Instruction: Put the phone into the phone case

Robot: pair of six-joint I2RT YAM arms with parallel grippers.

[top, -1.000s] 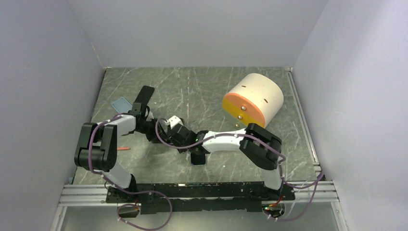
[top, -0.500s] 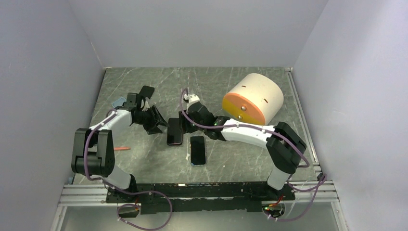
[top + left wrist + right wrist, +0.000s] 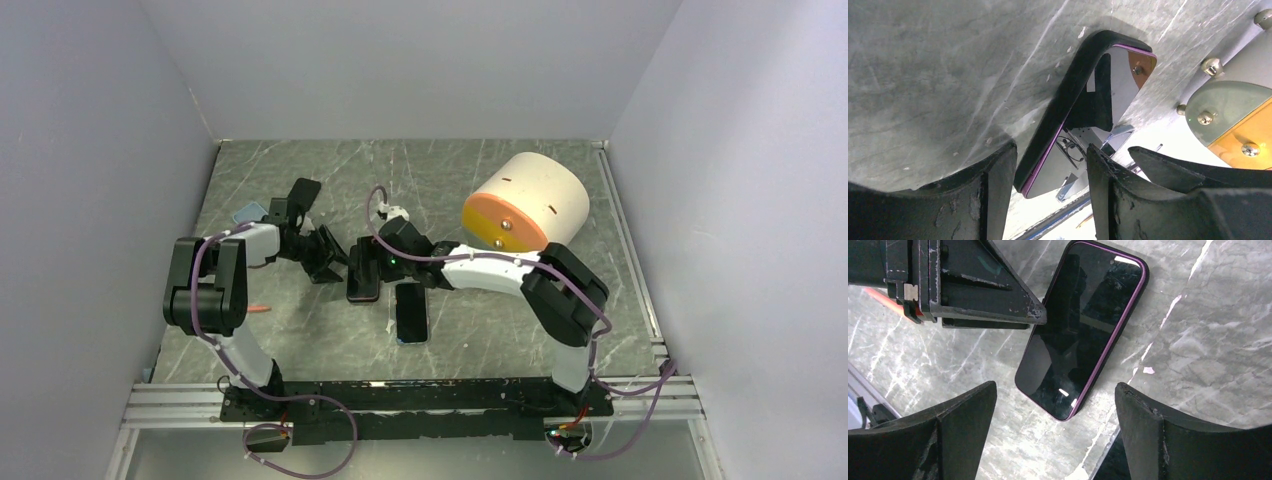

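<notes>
The flat black glass-fronted phone with a thin purple rim lies screen up on the grey marbled table, a little left of the middle, with a second dark slab with a bluish edge just beside it to the near right. A black case edge wraps its long side in the left wrist view, so the phone looks seated in the case, though the far corners cannot be checked. The left gripper sits just left of the phone with its fingers apart, holding nothing. The right gripper hangs over it with fingers spread wide and clear of both long edges. The phone should handle as a stiff, thin, moderately heavy slab. Its glass face is probably slick and breakable, and the case rim likely offers more friction. The best hold is across the two long edges near the middle, since it lies flat with no room underneath
</notes>
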